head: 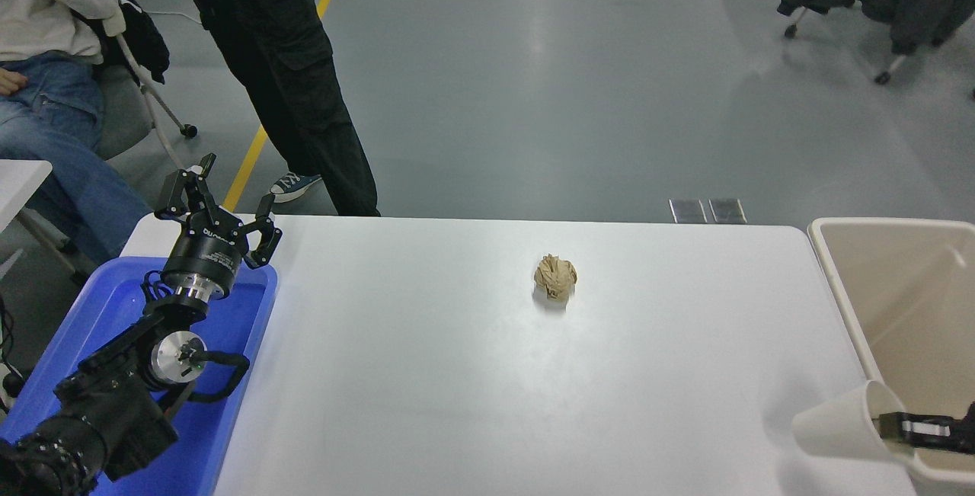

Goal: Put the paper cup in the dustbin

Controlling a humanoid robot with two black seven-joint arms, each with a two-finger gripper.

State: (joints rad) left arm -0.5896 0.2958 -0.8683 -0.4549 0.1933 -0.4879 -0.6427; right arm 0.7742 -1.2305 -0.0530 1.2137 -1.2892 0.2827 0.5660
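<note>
The white paper cup (838, 427) hangs tilted on its side at the table's near right corner, its mouth toward the dustbin. My right gripper (895, 427) comes in from the right edge and is shut on the cup's rim, one finger inside the mouth. The cup is lifted off the table, right at the near left rim of the beige dustbin (842, 290), which stands beside the table's right edge. My left gripper (221, 199) is parked at the far left, open, above the blue tray.
A crumpled brown paper ball (555, 276) lies mid-table. A blue tray (251, 328) sits at the left edge under my left arm. A standing person (282, 77) and a seated person (46, 77) are at the far left.
</note>
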